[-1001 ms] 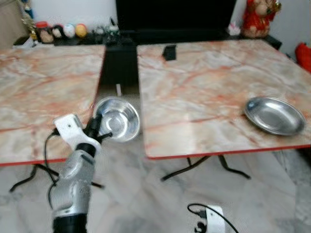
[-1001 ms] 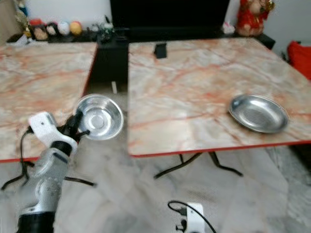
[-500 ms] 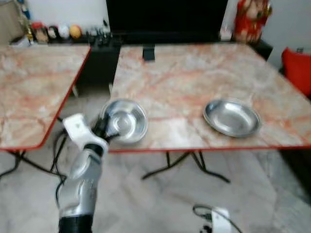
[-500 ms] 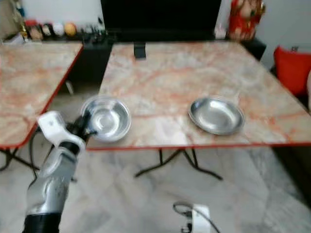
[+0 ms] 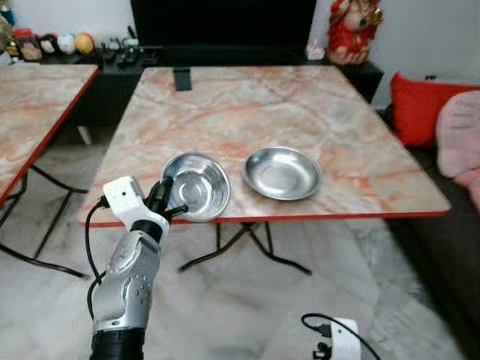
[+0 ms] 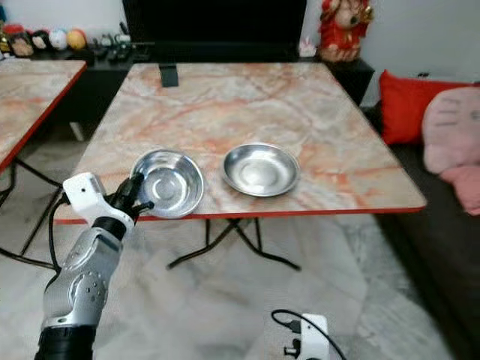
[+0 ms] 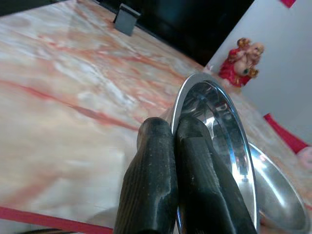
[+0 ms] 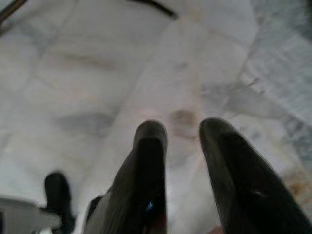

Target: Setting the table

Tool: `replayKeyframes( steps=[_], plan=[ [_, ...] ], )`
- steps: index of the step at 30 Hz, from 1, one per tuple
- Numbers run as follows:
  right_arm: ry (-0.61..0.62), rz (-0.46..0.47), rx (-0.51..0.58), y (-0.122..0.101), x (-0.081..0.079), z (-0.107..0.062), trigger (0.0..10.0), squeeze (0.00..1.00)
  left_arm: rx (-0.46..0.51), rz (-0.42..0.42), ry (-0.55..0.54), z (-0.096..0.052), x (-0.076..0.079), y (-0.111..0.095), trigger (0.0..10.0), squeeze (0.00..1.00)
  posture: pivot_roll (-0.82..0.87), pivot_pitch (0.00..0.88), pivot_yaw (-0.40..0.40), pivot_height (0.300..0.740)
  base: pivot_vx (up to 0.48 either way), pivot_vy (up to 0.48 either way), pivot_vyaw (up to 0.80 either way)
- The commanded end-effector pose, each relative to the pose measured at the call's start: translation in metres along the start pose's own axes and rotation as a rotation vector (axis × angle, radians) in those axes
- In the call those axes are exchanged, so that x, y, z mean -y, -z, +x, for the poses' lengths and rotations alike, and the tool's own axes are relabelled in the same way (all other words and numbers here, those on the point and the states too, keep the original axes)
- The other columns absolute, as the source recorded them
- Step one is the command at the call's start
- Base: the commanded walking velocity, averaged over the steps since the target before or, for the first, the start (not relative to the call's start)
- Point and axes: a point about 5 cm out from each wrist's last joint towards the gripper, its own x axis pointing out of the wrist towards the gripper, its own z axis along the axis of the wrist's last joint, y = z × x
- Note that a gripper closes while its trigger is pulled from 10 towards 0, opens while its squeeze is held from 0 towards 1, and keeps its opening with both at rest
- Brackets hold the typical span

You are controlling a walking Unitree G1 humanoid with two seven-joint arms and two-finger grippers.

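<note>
Bowl (image 5: 196,196) is pinched by its near rim in my left gripper (image 5: 162,204); the two fingers (image 7: 161,185) close on that rim, one inside and one outside. From the gripper it extends forward, over the table's (image 5: 352,127) front edge, toward the plate. Just beside it on the right lies the plate (image 5: 282,173), close but apart. I judge the coming move is to the right, toward the plate. My right gripper (image 8: 183,146) hangs idle over the floor, fingers apart.
</note>
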Motion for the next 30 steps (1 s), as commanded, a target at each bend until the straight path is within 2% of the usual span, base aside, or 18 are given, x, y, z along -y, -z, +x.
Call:
replayKeyframes(
  steps=[1, 7, 11, 22, 24, 25, 26, 30],
  plan=[
    [-0.014, -0.003, -0.001, 0.001, -0.006, 0.0, 10.0, 0.0, 0.028, 0.015, -0.013, 0.001, -0.003, -0.006, 10.0, 0.0, 0.04, 0.0, -0.029, 0.74, 0.0, -0.45, 0.0],
    [-0.012, -0.009, 0.0, 0.001, -0.005, 0.0, 10.0, 0.0, 0.032, 0.015, -0.012, 0.002, -0.002, -0.006, 10.0, 0.0, 0.04, 0.0, -0.031, 0.74, 0.0, -0.444, 0.72],
    [-0.009, 0.011, -0.002, 0.001, -0.005, 0.0, 10.0, 0.0, 0.035, 0.033, -0.009, 0.002, -0.002, -0.007, 10.0, 0.0, 0.04, 0.0, -0.032, 0.74, 0.0, -0.398, 0.22],
    [-0.013, 0.016, 0.0, 0.001, -0.005, 0.0, 10.0, 0.0, 0.049, 0.074, 0.006, 0.004, 0.0, -0.011, 10.0, 0.0, 0.05, 0.0, -0.034, 0.74, 0.0, 0.0, 0.0],
    [-0.012, 0.016, 0.0, 0.001, -0.005, 0.0, 10.0, 0.0, 0.029, 0.14, 0.056, 0.004, 0.004, -0.009, 10.0, 0.0, 0.05, 0.0, -0.033, 0.74, 0.0, 0.0, 0.0],
    [-0.011, 0.016, 0.0, 0.001, -0.005, 0.0, 10.0, 0.0, 0.01, 0.212, 0.089, 0.004, 0.006, -0.008, 10.0, 0.0, 0.05, 0.0, -0.033, 0.74, 0.0, 0.0, 0.0],
    [-0.011, 0.016, 0.0, 0.001, -0.005, 0.0, 10.0, 0.0, 0.009, 0.246, 0.104, 0.005, 0.006, -0.009, 10.0, 0.0, 0.05, 0.0, -0.033, 0.74, 0.0, 0.0, 0.0],
    [-0.01, 0.019, 0.0, 0.001, -0.005, 0.0, 10.0, 0.0, 0.023, 0.337, 0.147, 0.008, -0.001, -0.02, 10.0, 0.0, 0.05, 0.0, -0.03, 0.74, 0.0, 0.0, 0.0]
  ],
)
